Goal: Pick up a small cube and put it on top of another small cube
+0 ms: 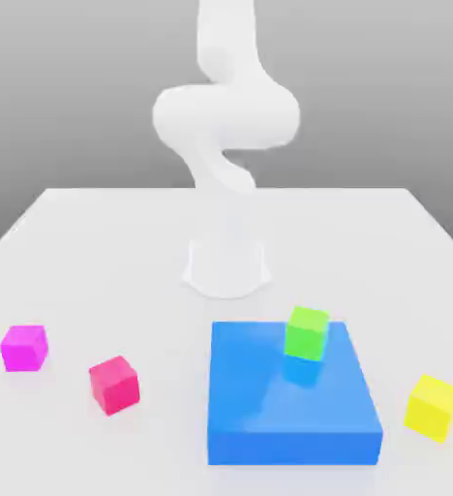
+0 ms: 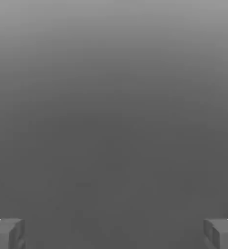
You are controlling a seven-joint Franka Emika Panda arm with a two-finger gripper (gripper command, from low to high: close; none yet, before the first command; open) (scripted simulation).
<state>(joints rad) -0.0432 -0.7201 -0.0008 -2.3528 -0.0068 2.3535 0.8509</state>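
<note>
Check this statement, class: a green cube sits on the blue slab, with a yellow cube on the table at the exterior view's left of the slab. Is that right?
Not quite. The green cube does sit on the blue slab, but the yellow cube lies on the table at the exterior view's right of the slab, as the exterior view shows.

A: Where does the big flat block (image 1: 294,392) sit?

B: Lower centre of the exterior view, on the table (image 1: 95,242), in front of the arm's base (image 1: 226,266).

A: And the cubes?

B: One cube (image 1: 307,332) at the block's far edge. Two cubes lie at lower left, the outer one (image 1: 24,347) leftmost, the inner one (image 1: 113,384) nearer the block. A fourth cube (image 1: 433,407) lies at lower right, beside the block.
</note>
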